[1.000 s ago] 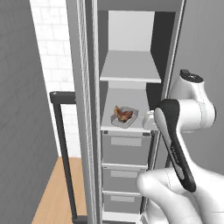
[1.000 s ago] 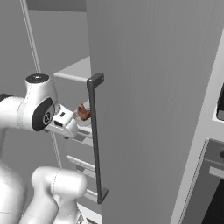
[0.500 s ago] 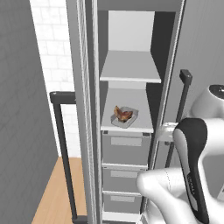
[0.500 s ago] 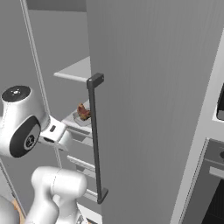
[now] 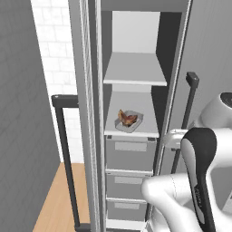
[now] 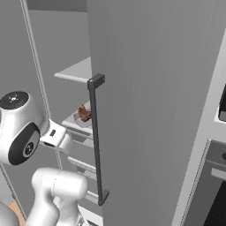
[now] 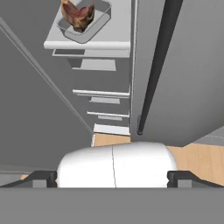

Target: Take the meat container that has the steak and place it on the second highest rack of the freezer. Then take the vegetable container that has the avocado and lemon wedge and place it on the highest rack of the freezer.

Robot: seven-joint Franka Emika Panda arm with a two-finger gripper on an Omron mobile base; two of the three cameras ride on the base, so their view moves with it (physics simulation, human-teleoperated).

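Steak in meat container on second highest rack, frame center: step one done. Highest rack bare, veg container pending. Claw state: open, empty.

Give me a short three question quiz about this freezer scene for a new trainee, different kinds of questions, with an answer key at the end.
1. True or false: the steak sits in a container on the second highest rack.
2. What lies on the highest rack? A) the steak B) an avocado C) nothing visible
3. Fill in: directly below the second highest rack are grey ____.

Key: 1 true; 2 C; 3 drawers
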